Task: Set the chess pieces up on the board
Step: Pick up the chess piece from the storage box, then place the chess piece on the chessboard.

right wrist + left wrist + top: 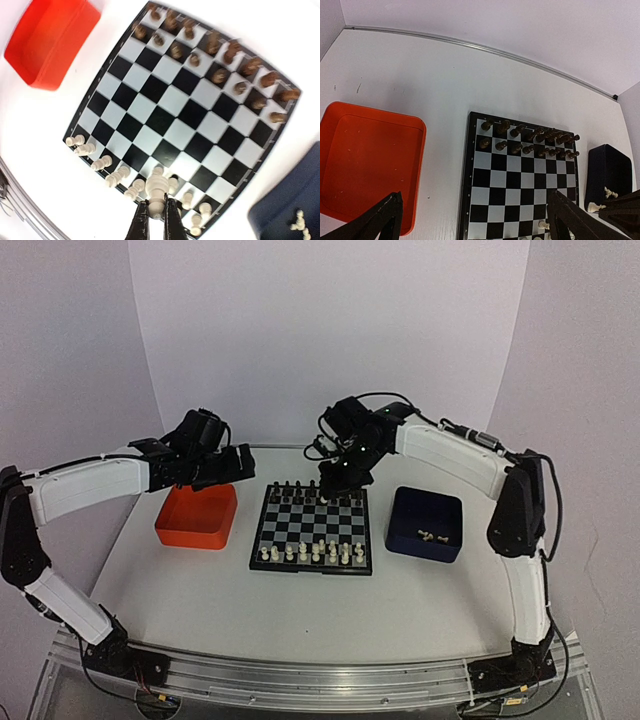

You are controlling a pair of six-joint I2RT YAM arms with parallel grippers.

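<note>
I see open middle rows on the board [312,526]; black pieces [530,140] crowd its far edge, white pieces [311,553] the near; orange tray [196,531], blue tray [421,544] flank it.

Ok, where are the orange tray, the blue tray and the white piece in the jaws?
Orange tray [192,536]: top view, front wall.
Blue tray [422,549]: top view, front wall.
White piece [156,192]: right wrist view, its body.

A robotics lab cell: white table [300,615] boxed by plain white panels [330,330], aluminium rail [320,681] at its edge.
</note>
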